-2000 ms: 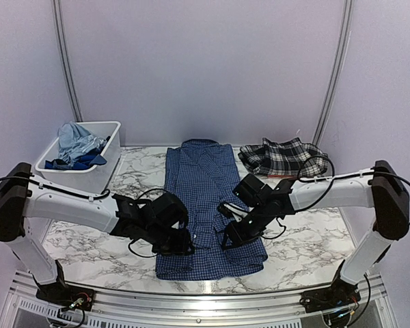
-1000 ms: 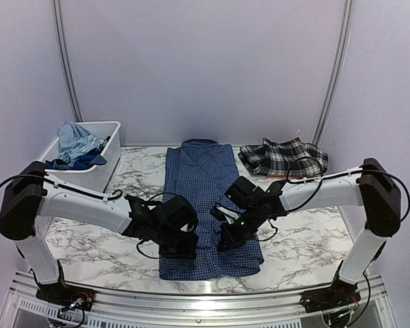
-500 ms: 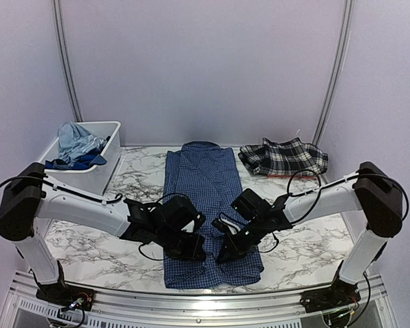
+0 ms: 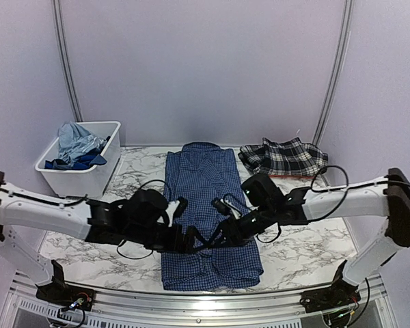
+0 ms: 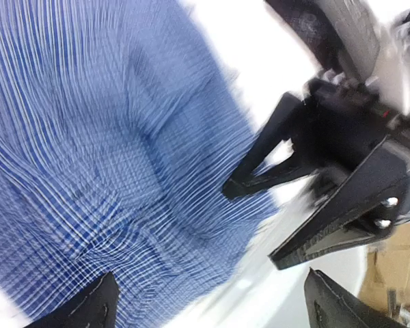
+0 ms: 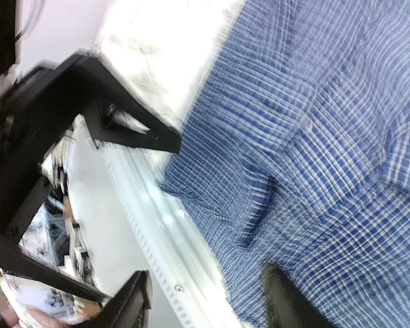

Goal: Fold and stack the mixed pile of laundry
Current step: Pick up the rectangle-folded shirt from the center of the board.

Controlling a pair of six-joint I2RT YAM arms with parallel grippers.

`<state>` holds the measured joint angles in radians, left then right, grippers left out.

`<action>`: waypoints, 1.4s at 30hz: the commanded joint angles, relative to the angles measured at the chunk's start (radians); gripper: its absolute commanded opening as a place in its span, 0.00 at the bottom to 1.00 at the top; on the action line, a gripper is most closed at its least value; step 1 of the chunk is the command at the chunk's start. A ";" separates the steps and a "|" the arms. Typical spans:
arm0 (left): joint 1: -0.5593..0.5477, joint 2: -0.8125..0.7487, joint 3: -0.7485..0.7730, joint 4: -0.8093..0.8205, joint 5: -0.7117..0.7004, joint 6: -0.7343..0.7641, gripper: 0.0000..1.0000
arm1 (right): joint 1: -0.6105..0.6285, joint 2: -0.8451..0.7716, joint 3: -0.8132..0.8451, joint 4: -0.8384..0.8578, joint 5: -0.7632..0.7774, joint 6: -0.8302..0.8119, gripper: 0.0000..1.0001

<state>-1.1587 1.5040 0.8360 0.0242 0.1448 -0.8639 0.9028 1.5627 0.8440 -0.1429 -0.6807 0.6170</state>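
The navy check shirt [image 4: 203,178] lies flat and lengthwise in the middle of the marble table [image 4: 307,246], with its collar at the far side and its hem near the bases of the arms. Both arms reach inward over the lower half of the shirt. The left gripper [image 4: 190,239] and the right gripper [image 4: 222,234] are close together, with their tips pointing toward each other, low over the cloth.

In the left wrist view the left fingers [image 5: 89,307] stand wide apart with nothing between them; only the checked cloth with some soft creases shows below. In the right wrist view the right fingers [image 6: 133,301] are also spread wide and hold nothing. Both wrist pictures are blurred, so I cannot tell if any fingertip touches the shirt.

The black-and-white plaid piece [image 4: 285,157] rests bunched at the far right of the table, just beside the collar end of the shirt. At the far left stands a white bin [image 4: 72,179], well apart from the grippers. Inside it a light blue garment [image 4: 75,140] lies on top of a royal blue garment [image 4: 78,162].
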 commanded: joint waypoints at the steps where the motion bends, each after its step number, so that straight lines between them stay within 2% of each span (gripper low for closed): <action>1: -0.004 -0.249 -0.080 -0.009 -0.198 0.004 0.99 | -0.040 -0.217 0.044 -0.181 0.116 -0.098 0.67; 5: -0.002 -0.436 -0.231 -0.022 -0.295 -0.129 0.99 | -0.148 -0.405 -0.105 -0.207 0.158 -0.043 0.97; 9: -0.002 -0.470 -0.354 -0.053 -0.223 -0.276 0.99 | -0.212 -0.519 -0.240 -0.232 0.130 0.014 0.98; 13: -0.004 -0.388 -0.393 -0.046 -0.124 -0.338 0.72 | -0.214 -0.541 -0.337 -0.257 0.153 0.054 0.86; 15: -0.005 -0.342 -0.405 -0.016 -0.081 -0.354 0.62 | -0.216 -0.534 -0.366 -0.249 0.163 0.068 0.82; 18: -0.005 -0.276 -0.433 0.065 -0.030 -0.383 0.52 | -0.216 -0.512 -0.415 -0.203 0.177 0.095 0.75; 22: -0.007 -0.214 -0.455 0.157 -0.002 -0.403 0.45 | -0.215 -0.446 -0.488 -0.053 0.140 0.140 0.66; 26: -0.012 -0.156 -0.431 0.181 0.004 -0.388 0.37 | -0.212 -0.357 -0.520 0.072 0.082 0.162 0.51; 31: -0.025 -0.100 -0.377 0.182 0.018 -0.352 0.11 | -0.178 -0.307 -0.504 0.126 0.059 0.177 0.33; 33: -0.027 -0.105 -0.363 0.165 0.010 -0.341 0.00 | -0.146 -0.297 -0.489 0.115 0.069 0.186 0.20; 37: -0.046 -0.129 -0.319 0.104 -0.003 -0.312 0.00 | -0.063 -0.315 -0.468 0.106 0.087 0.251 0.00; 42: -0.101 -0.201 -0.247 -0.019 -0.024 -0.278 0.00 | 0.032 -0.408 -0.419 0.027 0.125 0.312 0.00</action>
<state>-1.2198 1.3716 0.5243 0.1207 0.1402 -1.1881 0.8719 1.2278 0.3481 -0.0643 -0.5865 0.8665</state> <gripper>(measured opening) 0.008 0.005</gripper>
